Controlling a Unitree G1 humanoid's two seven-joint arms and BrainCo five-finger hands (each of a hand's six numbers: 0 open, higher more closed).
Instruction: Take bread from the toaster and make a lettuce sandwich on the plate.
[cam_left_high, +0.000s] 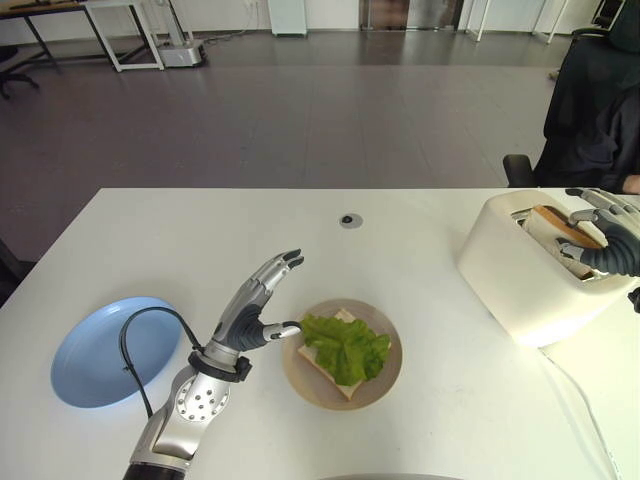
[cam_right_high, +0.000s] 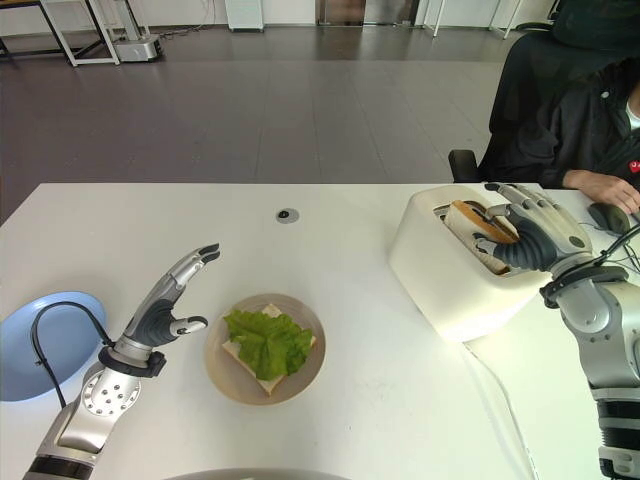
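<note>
Toaster (cam_right_high: 450, 270): white, right of frame, standing on the bench (cam_right_high: 380, 420). One toast slice (cam_right_high: 468, 218) stands up out of the top slot, tilted. Its long axis follows the slot, upper left to lower right of the frame.

Right hand (cam_right_high: 535, 235): on top of the toaster, at the slice's right-hand end. Fingers (cam_right_high: 515, 195) curl over the upper edge and the thumb comes in from below. I read this as a grasp on the toast slice. The slice is not yet clear of the slot.

Brown plate (cam_right_high: 222, 378): centre of frame, low. It carries a bottom slice (cam_right_high: 262, 383) with a lettuce leaf (cam_right_high: 268, 342) spread over it. No top slice yet.

Left hand (cam_right_high: 165, 305): just left of the brown plate. It is released, fingers stretched toward the upper right, holding nothing. This is the nearer hand to the plate, but it is well apart from the toaster.

Blue plate (cam_right_high: 30, 350): far left of frame.

Key relation: the lettuce lies down and to the left of the right hand, well apart from it, with bare bench between. Judgement: the slice should come up along the slot, then travel lower left and be laid flat over the leaf. The left hand sits close to the plate's left rim, off that path.
</note>
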